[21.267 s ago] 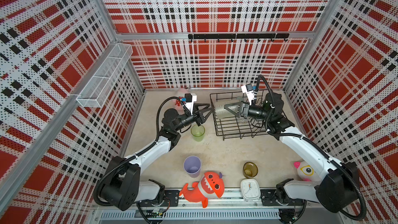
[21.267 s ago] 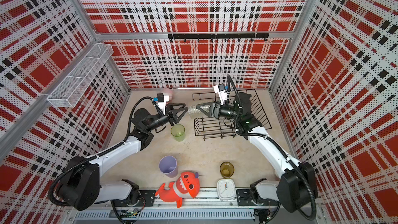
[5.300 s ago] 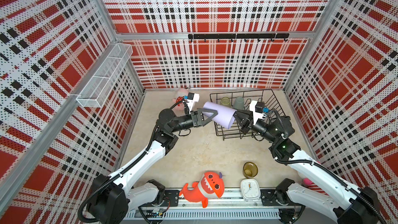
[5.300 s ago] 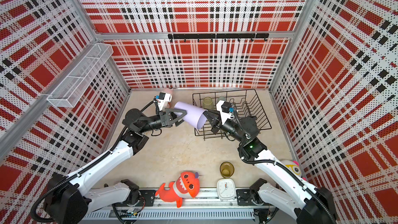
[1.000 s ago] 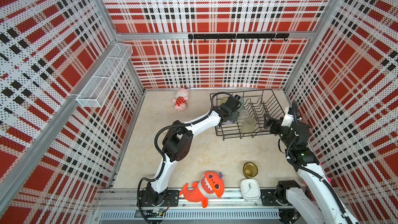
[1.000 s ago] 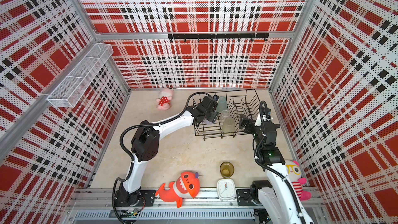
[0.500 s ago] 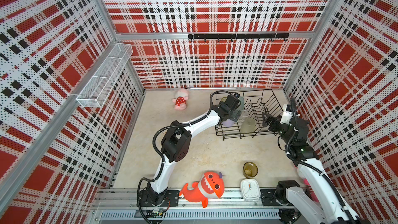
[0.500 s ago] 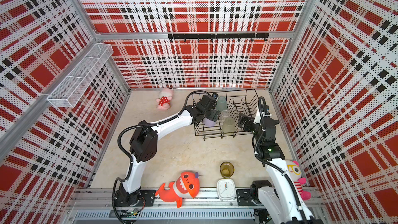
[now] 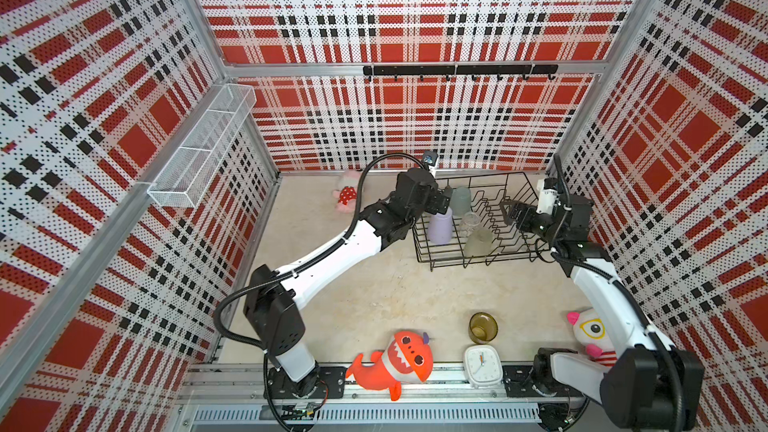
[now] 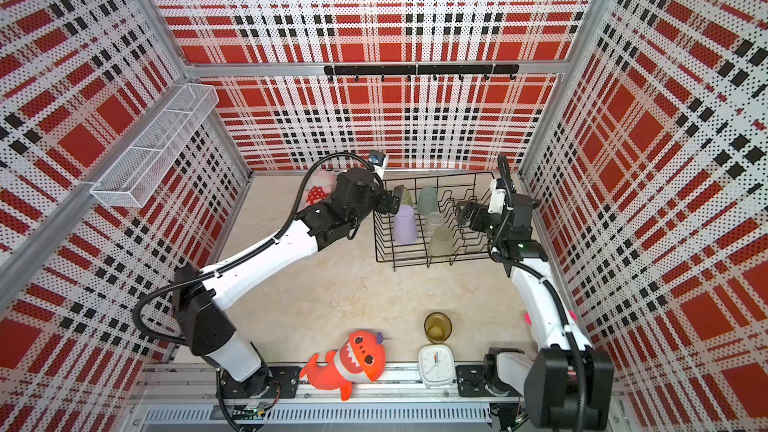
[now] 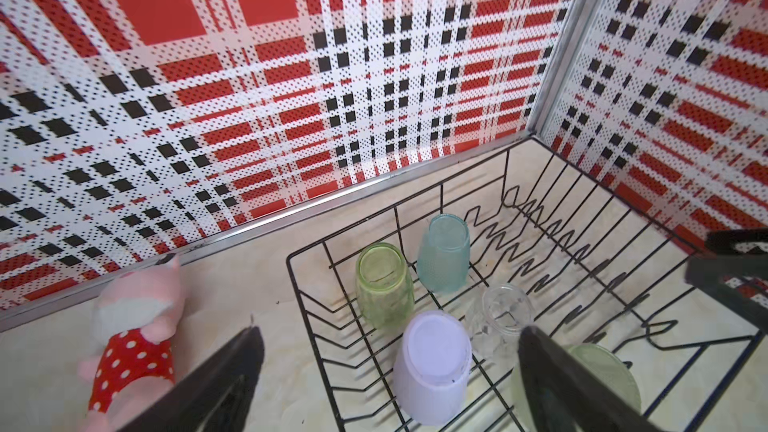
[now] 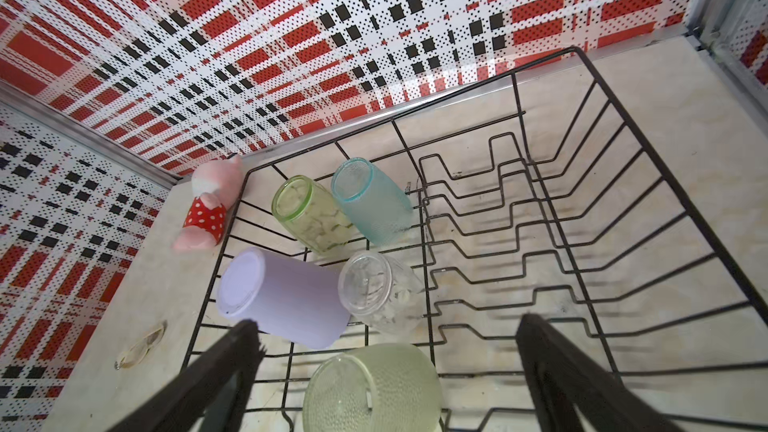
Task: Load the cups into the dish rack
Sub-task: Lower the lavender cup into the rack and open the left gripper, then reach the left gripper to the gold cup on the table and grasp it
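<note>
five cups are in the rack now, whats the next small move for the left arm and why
Probably draw the left gripper back from the rack and down toward the amber cup: its jaws stand open, holding nothing, already well clear of the lilac cup inverted in the dish rack. Only the amber cup sits outside.

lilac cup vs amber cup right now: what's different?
Place: the lilac cup stands inside the dish rack; the amber cup stands on the table by the white clock.
Pose: the lilac cup is mouth down, the amber cup mouth up.
Look: the lilac cup is opaque; the amber cup is see-through and looks shorter.
Both are handle-less tumblers, and neither is held.
</note>
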